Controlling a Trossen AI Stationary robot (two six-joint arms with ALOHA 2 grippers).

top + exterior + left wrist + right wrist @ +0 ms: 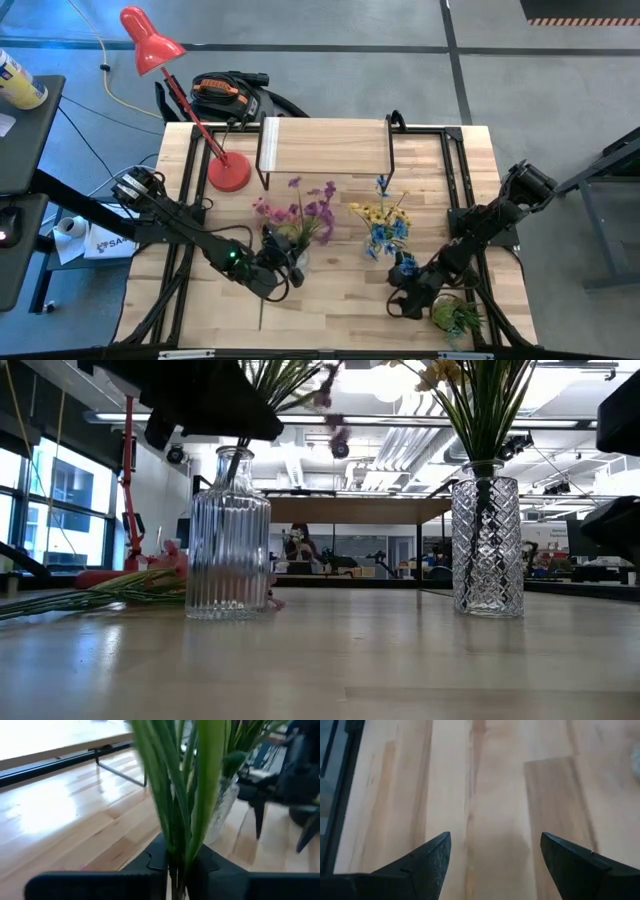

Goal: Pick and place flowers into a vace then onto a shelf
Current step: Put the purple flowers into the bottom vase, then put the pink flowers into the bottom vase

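My left gripper (277, 262) (179, 862) is shut on the purple sprig (312, 207) just above the mouth of the ribbed glass vase (228, 550). Its blooms lean up toward the far right. The pink sprig (263, 208) (130, 588) lies flat on the table left of that vase. The yellow and blue sprigs (385, 222) stand in the diamond-cut vase (487, 545). The shelf (325, 145) stands at the far edge. My right gripper (404, 302) (495, 855) hovers open over bare table, near the diamond-cut vase. My left gripper pinches the purple sprig's bundle of green stems (181, 840) between its two fingers, low on the stems. The stems rise upright out of the hold and fan out above it. The gripper hides the stems' lower end, so I cannot tell whether it is inside the ribbed vase.
A red desk lamp (228, 172) stands at the far left of the table. A small green potted plant (460, 318) sits at the near right corner, by the right arm. Bare wood lies between the two vases and toward the near edge.
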